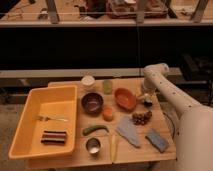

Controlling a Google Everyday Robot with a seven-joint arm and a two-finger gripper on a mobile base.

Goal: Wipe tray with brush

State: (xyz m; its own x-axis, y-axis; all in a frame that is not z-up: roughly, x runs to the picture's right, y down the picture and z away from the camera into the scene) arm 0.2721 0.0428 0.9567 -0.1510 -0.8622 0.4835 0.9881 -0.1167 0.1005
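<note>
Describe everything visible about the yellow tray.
The tray is a large, deep, rectangular yellow bin, plastic-looking, with rounded corners. It sits upright at one end of the wooden table. A silver fork and a dark striped block lie on its floor. The gripper hangs beside the orange bowl, well away from it.

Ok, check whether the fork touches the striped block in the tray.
Apart: camera view shows bare tray floor between fork and block; gripper is beside the orange bowl.

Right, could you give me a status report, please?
Tool open, right of orange bowl. Tray at far left. Fork, dark block inside it.
</note>
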